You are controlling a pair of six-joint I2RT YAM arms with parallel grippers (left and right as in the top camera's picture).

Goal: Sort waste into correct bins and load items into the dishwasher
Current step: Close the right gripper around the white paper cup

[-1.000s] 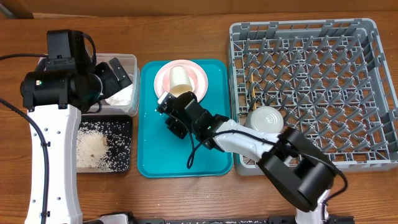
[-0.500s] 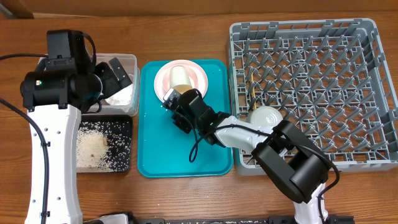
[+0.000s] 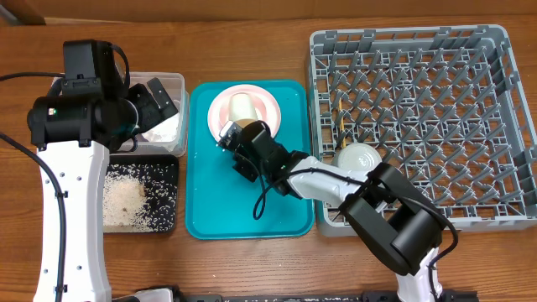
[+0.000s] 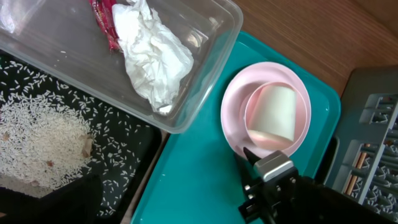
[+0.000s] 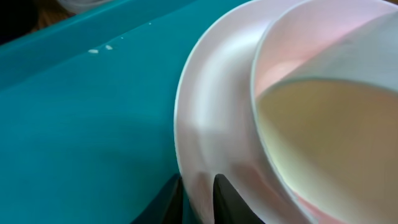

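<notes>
The overhead camera looks straight down on the table point(image 3: 252, 25) from well above. It takes in the clear tub point(image 3: 178, 84) and black tray point(image 3: 174, 193) at the left, the teal tray point(image 3: 210, 201) in the middle and the dish rack point(image 3: 403, 35) at the right. The left wrist camera hangs above the tub at middling height, facing down and rightward. With the overhead view it shares the tub, black tray, teal tray, a rack corner and the outer pink dish point(image 4: 233, 118). The right wrist camera sits low over the teal tray, almost against that dish's rim, which all three views share.
</notes>
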